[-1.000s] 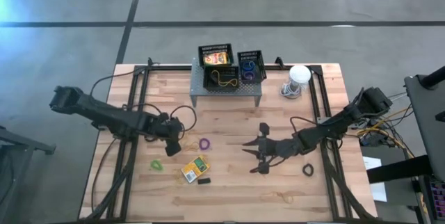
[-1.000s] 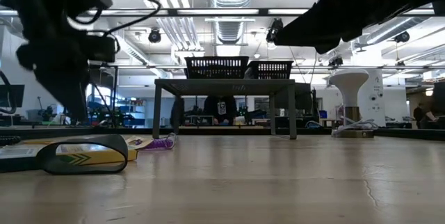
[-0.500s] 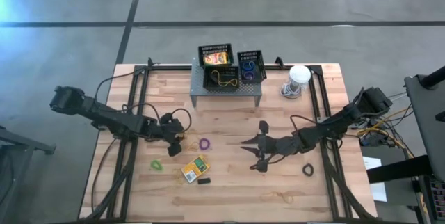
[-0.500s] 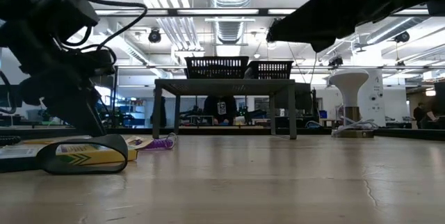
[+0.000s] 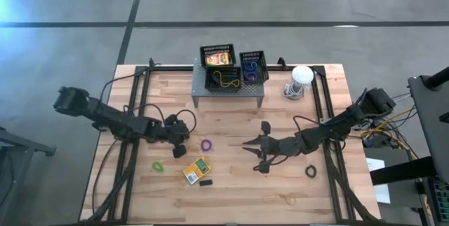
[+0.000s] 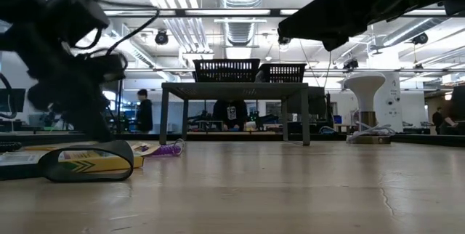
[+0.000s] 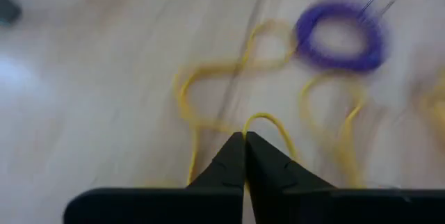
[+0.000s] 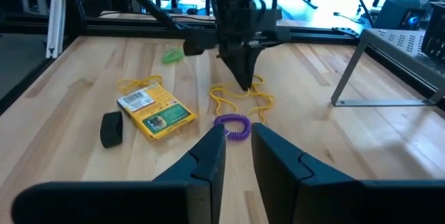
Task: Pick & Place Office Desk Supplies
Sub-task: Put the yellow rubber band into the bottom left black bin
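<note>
Here, a thin yellow rubber-band loop (image 7: 229, 106) is pinched on the wooden table (image 5: 231, 198) by the left gripper (image 7: 244, 140); the right gripper (image 8: 238, 135) is held slightly parted, grasping nothing.

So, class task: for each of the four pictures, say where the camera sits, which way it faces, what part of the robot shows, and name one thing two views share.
High view: above the table, looking straight down; both arms show, with the left gripper and right gripper.
Low view: at table-top height, looking level across to the grey shelf; dark arms hang in from above.
Left wrist view: on the left wrist, facing down at the yellow rubber bands; its shut jaws show.
Right wrist view: on the right wrist, facing across the table; its jaws show slightly apart.
Shared: the purple rubber band, also in the right wrist view.
</note>
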Robot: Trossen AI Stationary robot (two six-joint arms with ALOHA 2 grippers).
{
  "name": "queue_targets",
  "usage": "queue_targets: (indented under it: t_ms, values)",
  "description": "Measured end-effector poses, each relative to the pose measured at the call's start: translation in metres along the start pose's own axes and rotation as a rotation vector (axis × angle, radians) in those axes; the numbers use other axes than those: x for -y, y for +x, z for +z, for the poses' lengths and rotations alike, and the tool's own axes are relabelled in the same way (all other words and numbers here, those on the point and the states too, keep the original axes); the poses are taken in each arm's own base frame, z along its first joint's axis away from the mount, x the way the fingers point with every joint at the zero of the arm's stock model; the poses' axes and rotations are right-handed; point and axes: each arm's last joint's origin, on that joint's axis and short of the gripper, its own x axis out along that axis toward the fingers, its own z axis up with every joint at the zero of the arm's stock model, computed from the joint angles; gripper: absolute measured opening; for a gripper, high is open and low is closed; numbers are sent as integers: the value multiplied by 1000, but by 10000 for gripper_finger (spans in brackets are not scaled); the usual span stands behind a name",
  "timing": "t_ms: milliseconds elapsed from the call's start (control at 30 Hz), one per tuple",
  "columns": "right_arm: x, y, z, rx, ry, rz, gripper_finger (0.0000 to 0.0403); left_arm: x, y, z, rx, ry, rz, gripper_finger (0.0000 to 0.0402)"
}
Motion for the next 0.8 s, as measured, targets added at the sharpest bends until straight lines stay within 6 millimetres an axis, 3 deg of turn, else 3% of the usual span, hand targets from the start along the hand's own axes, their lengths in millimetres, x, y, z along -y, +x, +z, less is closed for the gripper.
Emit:
queue_targets:
  t_ms: [167,333,567,667,800]
  values:
    - [0,0,0,0,0,0,64,10,-13,30,-2,13,21,9]
    - [0,0,0,-1,0,0,63,19,-40,71,-2,31,111,9]
    - [0,0,0,-1,3,0,63,34,-67,122,241,10,80,10]
    - [0,0,0,0,3,0,63,39,-66,131,382,28,31,10]
    - [0,0,0,0,7,0,63,36,-54,122,474,32,15,10]
